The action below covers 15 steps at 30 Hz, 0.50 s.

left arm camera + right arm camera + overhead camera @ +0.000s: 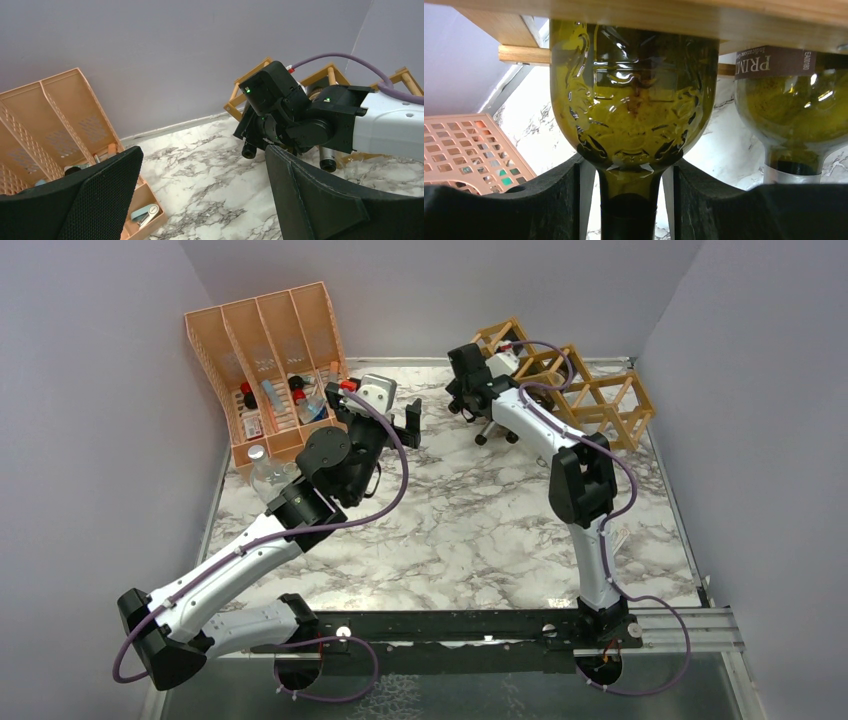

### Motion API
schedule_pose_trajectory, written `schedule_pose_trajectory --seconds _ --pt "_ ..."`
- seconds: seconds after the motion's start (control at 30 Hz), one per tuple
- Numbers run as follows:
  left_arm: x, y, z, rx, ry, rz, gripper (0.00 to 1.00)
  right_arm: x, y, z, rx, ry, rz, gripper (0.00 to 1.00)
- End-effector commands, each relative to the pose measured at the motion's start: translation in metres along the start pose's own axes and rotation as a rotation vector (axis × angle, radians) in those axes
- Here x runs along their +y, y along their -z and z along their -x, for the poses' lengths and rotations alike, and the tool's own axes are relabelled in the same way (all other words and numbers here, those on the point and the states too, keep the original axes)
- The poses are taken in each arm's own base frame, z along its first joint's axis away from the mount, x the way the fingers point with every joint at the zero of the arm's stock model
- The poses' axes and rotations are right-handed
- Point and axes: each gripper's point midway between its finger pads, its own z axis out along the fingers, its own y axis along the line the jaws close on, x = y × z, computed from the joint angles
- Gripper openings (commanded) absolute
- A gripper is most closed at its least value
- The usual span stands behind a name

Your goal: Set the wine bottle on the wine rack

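Note:
An olive-green embossed wine bottle point(631, 100) lies with its body inside the light-wood wine rack point(590, 400), under the rack's bar point(684, 15). Its neck points out towards me, and its dark cap shows in the top view point(483, 437) and the left wrist view point(248, 150). My right gripper point(626, 167) sits around the neck with a thin gap on each side, so it is open; it also shows in the top view point(475, 405). My left gripper point(205, 195) is open and empty above the marble, left of the rack point(320, 80).
A second, labelled wine bottle point(794, 100) lies in the rack beside the first. An orange-pink slotted organiser point(265, 340) with small items stands at the back left, a clear plastic bottle point(262, 468) in front of it. Grey walls close three sides.

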Motion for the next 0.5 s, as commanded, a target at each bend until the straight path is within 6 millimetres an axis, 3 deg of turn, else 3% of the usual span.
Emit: schedule_pose_trajectory --seconds 0.0,0.47 --pt "0.001 -0.001 0.020 -0.043 0.010 -0.007 0.99 0.007 -0.007 0.023 -0.102 0.015 0.015 0.54" --pt "0.001 -0.001 0.019 -0.041 0.012 -0.009 0.99 0.001 -0.006 0.054 -0.192 0.036 -0.001 0.60"
